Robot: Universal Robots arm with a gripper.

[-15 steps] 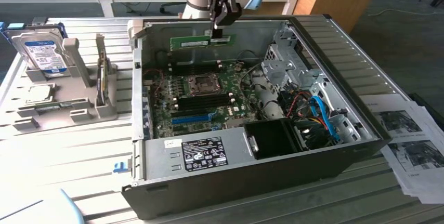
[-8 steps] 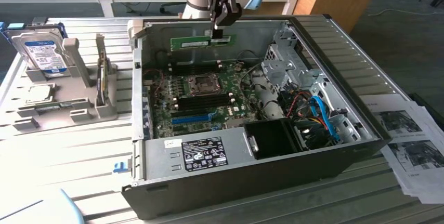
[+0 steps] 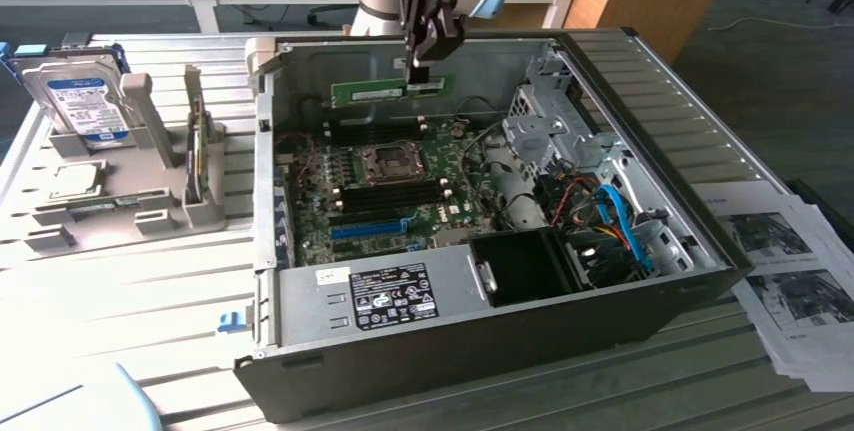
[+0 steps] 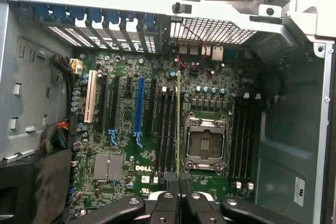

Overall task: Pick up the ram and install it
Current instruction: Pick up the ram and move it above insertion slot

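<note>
Overhead, hand (image 3: 424,78) pinches ram (image 3: 378,92), long axis level.

You see a matt grey sheet-metal case (image 3: 694,141), a green circuit-board ram (image 3: 387,92), a smooth black gripper (image 4: 179,181), white paper sheets (image 3: 787,261).

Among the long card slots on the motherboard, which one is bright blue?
The blue slot, next to black slots. One white slot lies further off; the rest are black.
</note>
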